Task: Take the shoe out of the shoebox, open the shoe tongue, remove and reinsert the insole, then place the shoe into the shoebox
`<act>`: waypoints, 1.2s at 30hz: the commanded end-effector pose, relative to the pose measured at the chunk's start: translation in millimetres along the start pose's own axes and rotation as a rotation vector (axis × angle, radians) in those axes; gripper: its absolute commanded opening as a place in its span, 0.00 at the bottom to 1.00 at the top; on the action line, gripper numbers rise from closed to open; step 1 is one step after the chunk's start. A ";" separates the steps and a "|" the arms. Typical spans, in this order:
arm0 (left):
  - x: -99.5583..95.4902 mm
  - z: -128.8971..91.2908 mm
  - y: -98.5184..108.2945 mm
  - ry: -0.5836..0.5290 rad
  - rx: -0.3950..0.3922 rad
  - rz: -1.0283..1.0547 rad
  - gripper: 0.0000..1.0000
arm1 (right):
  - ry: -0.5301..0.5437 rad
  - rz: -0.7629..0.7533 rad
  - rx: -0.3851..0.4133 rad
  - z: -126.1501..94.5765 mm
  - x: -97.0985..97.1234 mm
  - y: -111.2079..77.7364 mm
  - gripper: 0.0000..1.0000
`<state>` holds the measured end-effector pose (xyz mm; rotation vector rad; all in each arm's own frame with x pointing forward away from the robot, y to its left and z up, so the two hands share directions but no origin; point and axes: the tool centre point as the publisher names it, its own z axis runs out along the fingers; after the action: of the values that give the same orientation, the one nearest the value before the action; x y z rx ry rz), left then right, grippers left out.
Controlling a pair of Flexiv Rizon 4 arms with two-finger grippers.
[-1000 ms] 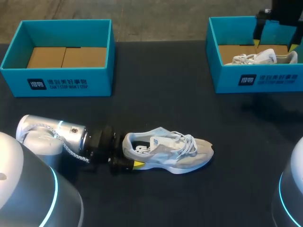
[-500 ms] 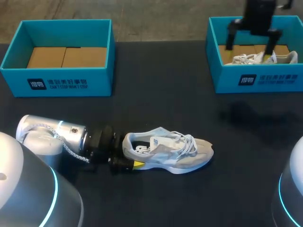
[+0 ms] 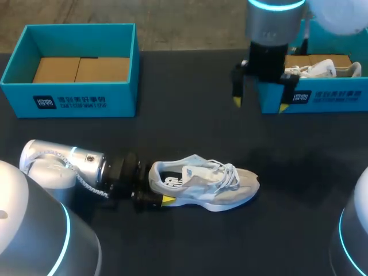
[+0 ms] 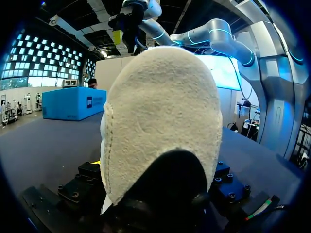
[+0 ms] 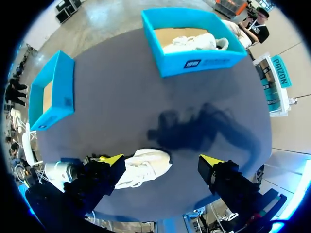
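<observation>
A pale grey and white shoe [image 3: 207,184] lies on its sole on the dark table, toe pointing right. My left gripper [image 3: 161,185] is shut on its heel, one yellow tip showing under the heel's near side. In the left wrist view the suede heel [image 4: 160,121] fills the space between the fingers. My right gripper [image 3: 260,104] hangs open and empty above the table by the left front corner of the right-hand teal shoebox [image 3: 310,98]. From the right wrist view the shoe [image 5: 143,172] lies far below the right gripper [image 5: 163,162].
The right-hand shoebox [image 5: 194,63] holds a second pale shoe [image 3: 322,69]. An open teal shoebox [image 3: 69,98] with a brown cardboard floor stands at the back left. Bare dark tabletop [image 3: 190,126] stretches between the boxes and the shoe.
My right arm has swung from over the right-hand shoebox leftward and nearer, out past the box's left front corner. The left arm and the shoe have stayed put.
</observation>
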<state>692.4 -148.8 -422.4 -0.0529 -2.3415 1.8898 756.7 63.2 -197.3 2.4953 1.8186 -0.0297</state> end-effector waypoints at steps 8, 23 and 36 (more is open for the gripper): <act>0.5 0.1 0.4 0.000 -0.001 -0.001 0.00 | 0.072 0.013 0.035 24.0 13.4 -19.5 1.00; 0.5 0.1 0.4 0.000 -0.001 -0.001 0.00 | 0.008 -0.009 -0.004 43.2 66.4 -57.7 1.00; 0.5 0.1 0.4 0.000 -0.001 -0.001 0.00 | -0.113 -0.028 -0.080 54.6 111.9 -102.7 1.00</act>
<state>692.4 -148.7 -422.4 -0.0529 -2.3415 1.8898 702.3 160.2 -255.2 2.3916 1.9288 0.0176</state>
